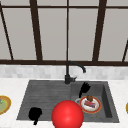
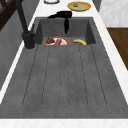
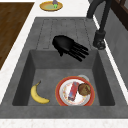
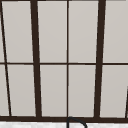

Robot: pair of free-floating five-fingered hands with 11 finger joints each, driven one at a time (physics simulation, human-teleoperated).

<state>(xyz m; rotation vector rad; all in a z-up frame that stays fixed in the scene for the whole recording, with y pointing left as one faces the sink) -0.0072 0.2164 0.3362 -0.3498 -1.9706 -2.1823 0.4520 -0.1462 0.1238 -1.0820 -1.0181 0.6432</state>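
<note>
1. My right hand (image 3: 65, 45) hovers, fingers straight, holding nothing, above the plate (image 3: 75, 91) in the basin.
2. Left hand (image 1: 35, 113) idles; I cannot tell its fingers.
3. Descending carelessly could knock the muffin (image 3: 84, 89) off.

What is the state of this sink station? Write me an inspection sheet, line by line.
Surface: grey sink with a ribbed drainboard on the left and a basin on the right, set in a white counter.
Job's things: red-rimmed plate on the basin floor, carrying a wrapped bar and a brown muffin.
Clutter: banana beside the plate; red ball floating close to the front camera; yellow plate on the left counter.
Hands: right hand above the basin, fingers straight, holding nothing; left hand over the drainboard's front corner.
Cables: nothing seen.
Surroundings: black faucet, dark-framed window behind.
</note>
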